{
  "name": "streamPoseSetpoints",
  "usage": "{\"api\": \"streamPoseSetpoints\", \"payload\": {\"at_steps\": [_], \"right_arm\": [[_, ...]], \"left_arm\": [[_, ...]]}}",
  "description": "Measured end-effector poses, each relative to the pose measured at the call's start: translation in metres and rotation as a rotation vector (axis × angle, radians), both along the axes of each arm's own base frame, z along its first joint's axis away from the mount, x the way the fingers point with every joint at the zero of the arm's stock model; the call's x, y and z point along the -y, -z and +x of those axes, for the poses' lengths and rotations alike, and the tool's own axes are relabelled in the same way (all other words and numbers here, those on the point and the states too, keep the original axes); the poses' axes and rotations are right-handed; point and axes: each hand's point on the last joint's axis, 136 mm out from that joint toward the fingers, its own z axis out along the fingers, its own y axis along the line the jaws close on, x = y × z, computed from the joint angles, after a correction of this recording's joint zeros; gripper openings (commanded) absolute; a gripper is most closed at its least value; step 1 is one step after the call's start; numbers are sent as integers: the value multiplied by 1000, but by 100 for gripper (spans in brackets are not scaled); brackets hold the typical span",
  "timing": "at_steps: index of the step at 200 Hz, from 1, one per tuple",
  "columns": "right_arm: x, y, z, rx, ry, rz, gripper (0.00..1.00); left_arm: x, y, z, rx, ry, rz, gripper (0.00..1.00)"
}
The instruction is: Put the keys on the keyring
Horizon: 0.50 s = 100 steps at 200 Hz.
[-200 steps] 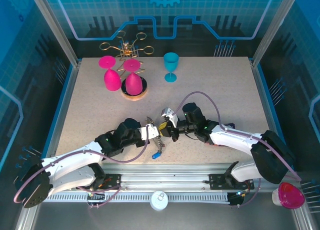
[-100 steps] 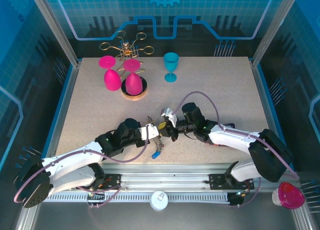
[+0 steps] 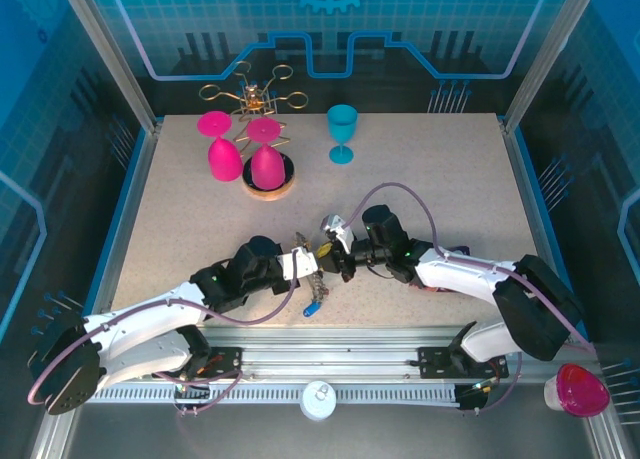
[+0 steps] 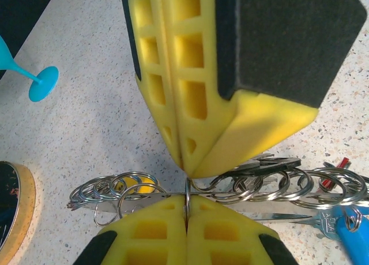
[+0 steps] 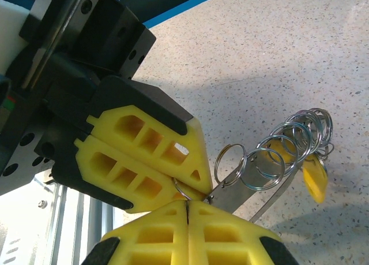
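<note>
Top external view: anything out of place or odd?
One pink goblet lies tipped past the near right corner of the table, off the work surface. Two more pink goblets stand upside-down by the gold rack, while the teal goblet is upright. Nothing looks spilled or broken.

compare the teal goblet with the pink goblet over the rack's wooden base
The teal goblet stands upright, foot down; the pink goblet is inverted, foot up. The teal goblet stands alone on the table; the pink goblet sits at the gold rack. Both have the same goblet shape.
</note>
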Motion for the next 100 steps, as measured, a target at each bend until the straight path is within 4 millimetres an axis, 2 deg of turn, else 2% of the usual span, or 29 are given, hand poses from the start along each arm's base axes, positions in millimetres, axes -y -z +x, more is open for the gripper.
{"api": "streamPoseSetpoints", "payload": {"at_steps": [100], "right_arm": [[0,-2,2,-25,18,14,0]], "left_arm": [[0,0,0,0,-1,0,0]]}}
